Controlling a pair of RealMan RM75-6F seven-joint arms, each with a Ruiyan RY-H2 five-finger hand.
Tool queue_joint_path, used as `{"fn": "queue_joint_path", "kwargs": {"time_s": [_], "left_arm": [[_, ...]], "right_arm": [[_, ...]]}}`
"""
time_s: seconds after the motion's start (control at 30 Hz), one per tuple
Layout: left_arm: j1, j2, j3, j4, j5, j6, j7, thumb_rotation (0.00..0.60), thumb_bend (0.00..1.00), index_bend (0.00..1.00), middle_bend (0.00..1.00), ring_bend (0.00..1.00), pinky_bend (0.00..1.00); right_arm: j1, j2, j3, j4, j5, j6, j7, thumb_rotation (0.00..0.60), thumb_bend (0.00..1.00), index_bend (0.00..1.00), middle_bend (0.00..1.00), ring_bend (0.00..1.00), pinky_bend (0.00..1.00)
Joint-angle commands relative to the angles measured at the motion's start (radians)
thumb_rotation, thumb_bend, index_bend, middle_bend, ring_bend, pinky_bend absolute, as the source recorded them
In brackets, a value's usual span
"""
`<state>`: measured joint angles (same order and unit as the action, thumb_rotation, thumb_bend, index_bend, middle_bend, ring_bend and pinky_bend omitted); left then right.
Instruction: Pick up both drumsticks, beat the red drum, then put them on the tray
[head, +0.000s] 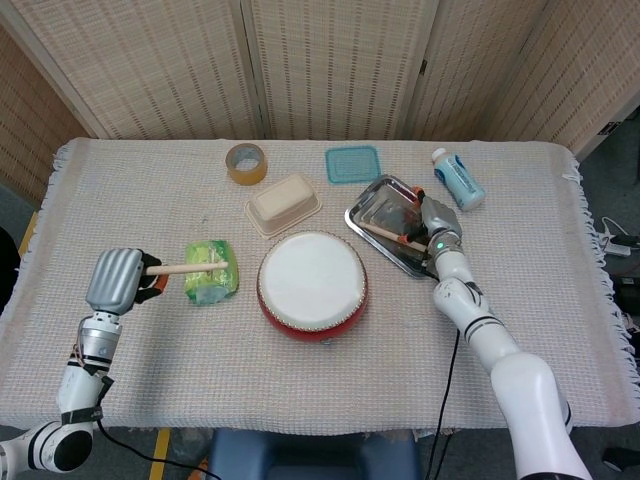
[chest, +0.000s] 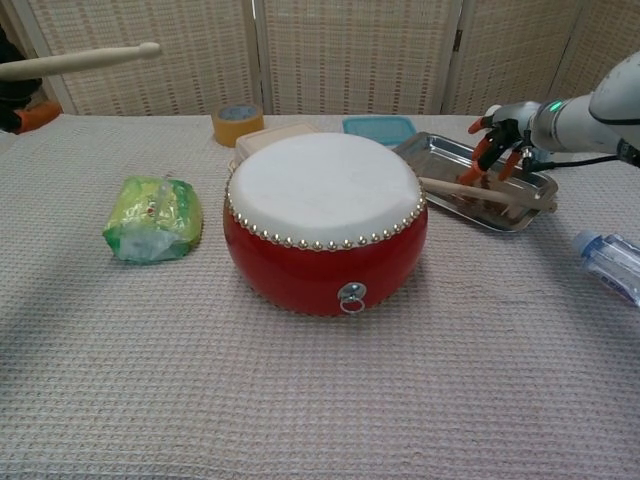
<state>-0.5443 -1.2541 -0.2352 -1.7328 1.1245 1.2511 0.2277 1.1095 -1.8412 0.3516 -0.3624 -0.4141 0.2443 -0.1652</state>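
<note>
Counting two slim round wooden drumsticks: one (chest: 480, 190) lying loose in the shiny metal tray (head: 365, 216) under the right hand (chest: 505, 135), fingers spread, holding nothing; the other (head: 188, 268) gripped by the left hand (head: 115, 280). One round red drum (chest: 325, 225), white-skinned, mid-counter.

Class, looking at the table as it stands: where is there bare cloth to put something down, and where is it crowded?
Bare cloth lies in front of the red drum toward the near edge, and on the far left beyond the tape roll. It is crowded behind the drum: beige box, blue lid, tray with a drumstick, and bottle.
</note>
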Motion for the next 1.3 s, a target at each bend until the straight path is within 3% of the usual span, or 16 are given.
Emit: {"fn": "queue_joint_path", "kwargs": {"time_s": [0.03, 0.2, 0.33, 0.47, 0.57, 0.73, 0.9, 1.3], "left_arm": [[-0.002, 0.003, -0.003, -0.006, 0.009, 0.004, 0.004, 0.6, 0.49, 1.0, 1.0, 1.0, 1.0], [-0.014, 0.006, -0.011, -0.034, 0.03, 0.009, 0.037, 0.6, 0.49, 1.0, 1.0, 1.0, 1.0], [-0.037, 0.005, -0.021, -0.062, 0.038, 0.009, 0.099, 0.6, 0.49, 1.0, 1.0, 1.0, 1.0], [-0.068, 0.001, -0.04, -0.089, 0.017, -0.003, 0.161, 0.6, 0.49, 1.0, 1.0, 1.0, 1.0], [-0.095, -0.005, -0.056, -0.106, -0.018, -0.015, 0.215, 0.6, 0.49, 1.0, 1.0, 1.0, 1.0], [-0.137, -0.018, -0.078, -0.136, -0.082, -0.022, 0.304, 0.6, 0.49, 1.0, 1.0, 1.0, 1.0], [-0.18, -0.043, -0.094, -0.167, -0.154, -0.018, 0.387, 0.6, 0.49, 1.0, 1.0, 1.0, 1.0], [-0.287, -0.129, -0.117, -0.196, -0.328, 0.035, 0.576, 0.6, 0.49, 0.99, 1.0, 1.0, 1.0]], "right_arm": [[-0.025, 0.104, -0.008, -0.158, -0.108, 0.072, 0.012, 0.6, 0.07, 0.01, 0.18, 0.1, 0.38], [-0.119, 0.373, -0.002, -0.637, -0.271, 0.282, 0.016, 0.6, 0.07, 0.08, 0.18, 0.13, 0.39], [-0.188, 0.582, -0.009, -1.004, -0.355, 0.438, -0.037, 0.6, 0.07, 0.15, 0.2, 0.19, 0.46], [-0.232, 0.718, -0.012, -1.248, -0.413, 0.543, -0.081, 0.6, 0.07, 0.26, 0.29, 0.28, 0.57], [-0.259, 0.787, -0.008, -1.383, -0.454, 0.599, -0.089, 0.6, 0.07, 0.35, 0.34, 0.31, 0.59], [-0.281, 0.85, -0.005, -1.525, -0.512, 0.656, -0.099, 0.6, 0.07, 0.4, 0.37, 0.33, 0.59], [-0.261, 0.871, 0.008, -1.614, -0.499, 0.659, -0.105, 0.6, 0.07, 0.4, 0.37, 0.33, 0.59], [-0.059, 0.772, -0.006, -1.689, -0.264, 0.665, -0.294, 0.6, 0.07, 0.39, 0.39, 0.33, 0.59]]}}
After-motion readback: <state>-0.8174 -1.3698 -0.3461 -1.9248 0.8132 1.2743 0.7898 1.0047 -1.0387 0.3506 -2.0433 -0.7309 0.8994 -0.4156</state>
